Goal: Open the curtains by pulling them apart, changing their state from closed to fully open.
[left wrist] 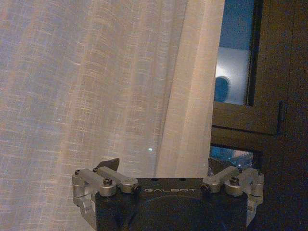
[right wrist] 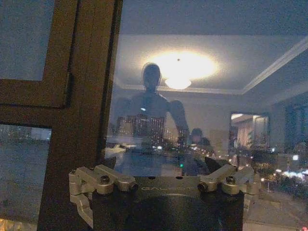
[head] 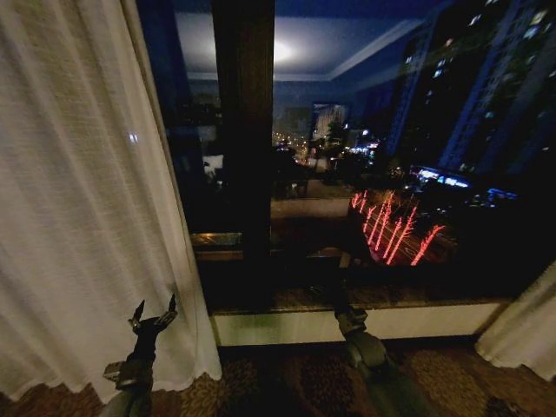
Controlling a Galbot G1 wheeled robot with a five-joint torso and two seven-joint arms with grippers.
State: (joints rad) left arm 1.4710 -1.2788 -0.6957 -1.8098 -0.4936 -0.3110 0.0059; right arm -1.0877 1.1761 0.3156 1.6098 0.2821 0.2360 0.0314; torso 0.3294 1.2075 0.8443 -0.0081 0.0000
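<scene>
Left end effector (head: 154, 314), fingers spread and grasping nothing, sits low in the frame's lower left, just in front of the left curtain panel (head: 78, 200), already drawn to the left side. Right end effector (head: 343, 300) faces the window glass (head: 417, 130) at lower centre; it is open and empty. Right panel (head: 526, 334) bunches at the lower right. Finishing well probably means pinching each panel's inner edge and sweeping outward steadily.
</scene>
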